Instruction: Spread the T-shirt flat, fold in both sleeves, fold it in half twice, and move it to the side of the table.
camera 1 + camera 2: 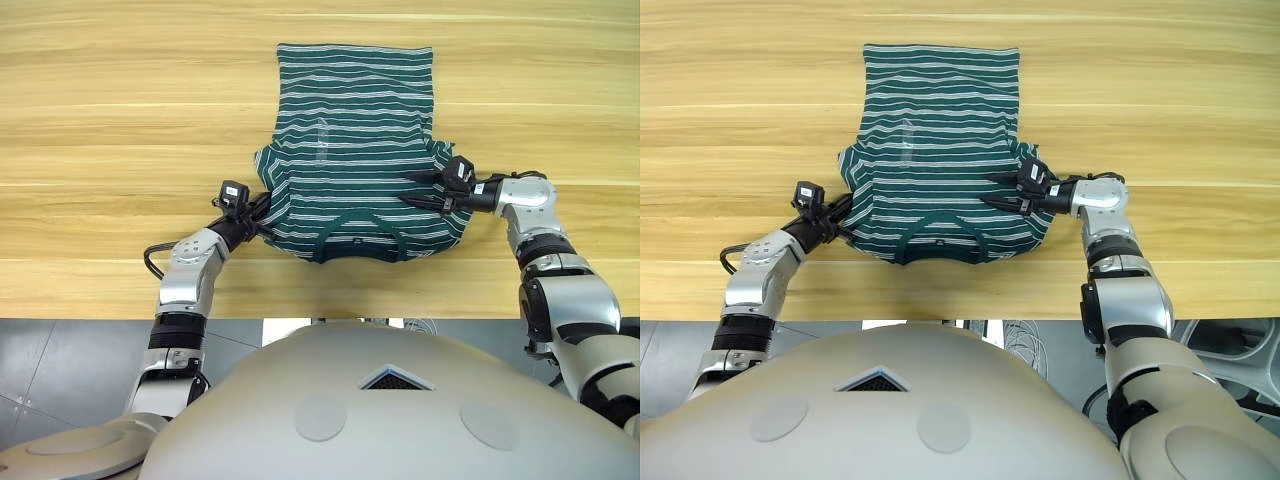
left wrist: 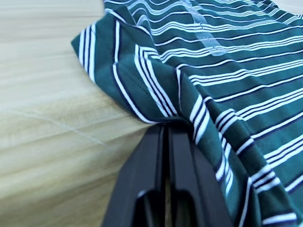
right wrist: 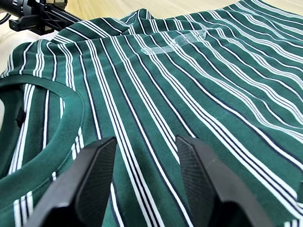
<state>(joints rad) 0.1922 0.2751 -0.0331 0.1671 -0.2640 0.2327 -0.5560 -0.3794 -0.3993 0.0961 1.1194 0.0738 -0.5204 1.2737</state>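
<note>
T-shirt lies on the wooden table near its front edge, collar toward the robot. Left gripper, arm low and angled inward, presses its fingers together at the left sleeve edge; right gripper, forearm bent inward, is partly open over the right shoulder

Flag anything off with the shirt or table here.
The T-shirt isn't lying flat. Its left sleeve area bunches into folds where the shut left gripper meets the edge, and the right shoulder is rumpled under the open right gripper. A clear sticker strip sits on the chest. No damage visible.
</note>
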